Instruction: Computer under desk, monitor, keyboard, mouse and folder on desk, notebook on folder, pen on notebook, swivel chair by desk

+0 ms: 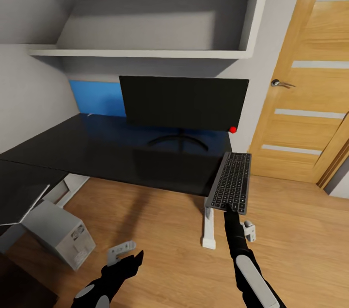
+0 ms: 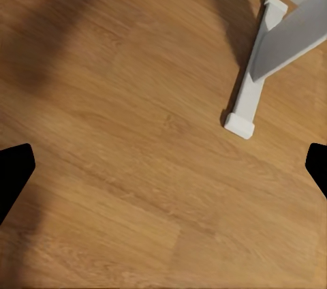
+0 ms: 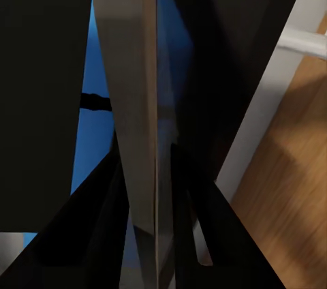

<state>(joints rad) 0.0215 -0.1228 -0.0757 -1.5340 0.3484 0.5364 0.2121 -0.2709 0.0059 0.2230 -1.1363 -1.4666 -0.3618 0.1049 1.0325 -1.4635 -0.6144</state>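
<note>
The monitor stands upright on the black desk, toward its right end. My right gripper is shut on the near end of the keyboard, holding it at the desk's right front corner, mostly beyond the edge. In the right wrist view the keyboard runs edge-on between the black fingers. The computer sits on the floor under the desk's left part. My left gripper hangs low and open over bare floor, its fingertips wide apart. Mouse, folder, notebook, pen and swivel chair are out of view.
The desk's white leg stands on the wooden floor just left of my right arm. A wooden door is at the right. White shelves hang above the monitor, and a blue panel lines the wall behind it.
</note>
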